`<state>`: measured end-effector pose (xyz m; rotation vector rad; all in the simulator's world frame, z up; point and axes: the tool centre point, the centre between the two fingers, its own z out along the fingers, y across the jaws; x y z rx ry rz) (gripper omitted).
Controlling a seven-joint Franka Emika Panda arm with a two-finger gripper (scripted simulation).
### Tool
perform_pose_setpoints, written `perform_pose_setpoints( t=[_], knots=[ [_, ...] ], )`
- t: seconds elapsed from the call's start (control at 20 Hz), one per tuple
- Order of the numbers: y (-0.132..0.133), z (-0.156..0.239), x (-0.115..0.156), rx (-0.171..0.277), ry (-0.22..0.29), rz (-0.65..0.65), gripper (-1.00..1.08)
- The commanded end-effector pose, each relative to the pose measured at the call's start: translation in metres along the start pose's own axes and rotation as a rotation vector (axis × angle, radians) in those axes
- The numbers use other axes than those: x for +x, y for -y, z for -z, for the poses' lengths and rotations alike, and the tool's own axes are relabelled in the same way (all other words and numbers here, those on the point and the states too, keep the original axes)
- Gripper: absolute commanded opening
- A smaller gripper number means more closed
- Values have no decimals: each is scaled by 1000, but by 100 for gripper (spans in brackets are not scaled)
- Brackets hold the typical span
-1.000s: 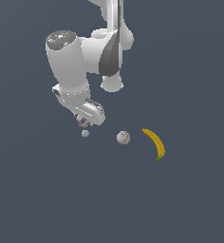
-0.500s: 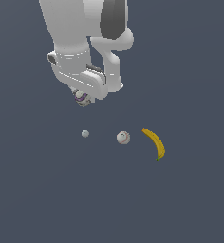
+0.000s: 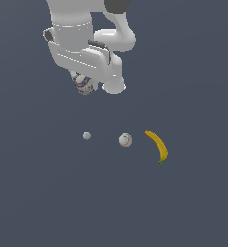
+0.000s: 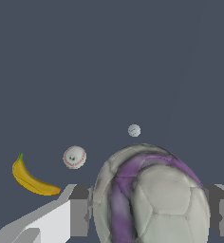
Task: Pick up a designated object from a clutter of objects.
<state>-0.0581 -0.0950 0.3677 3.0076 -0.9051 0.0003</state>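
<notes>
Striped ball (image 4: 149, 197), round, no long axis: pinched in gripper (image 3: 83, 86), apparently aloft. Purple stripes plainest from the wrist; banana (image 3: 157, 145) visible in both.

A flat, dark slate-blue floor (image 3: 38, 202) spreads under everything, one even colour from edge to edge in both views.

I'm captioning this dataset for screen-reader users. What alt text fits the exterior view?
A white robot arm's gripper holds a purple-striped whitish ball high above a dark floor. Below lie a small grey ball, a red-stitched white ball and a yellow banana, in a row from the exterior view's left to right.
</notes>
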Motion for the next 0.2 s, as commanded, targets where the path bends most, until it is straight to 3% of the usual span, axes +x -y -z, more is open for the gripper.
perform_pose_setpoints(
  t=[0.0,0.15],
  knots=[
    [0,6,-1,0,0,0,-100],
    [0,8,-2,1,0,0,-100]
  ],
)
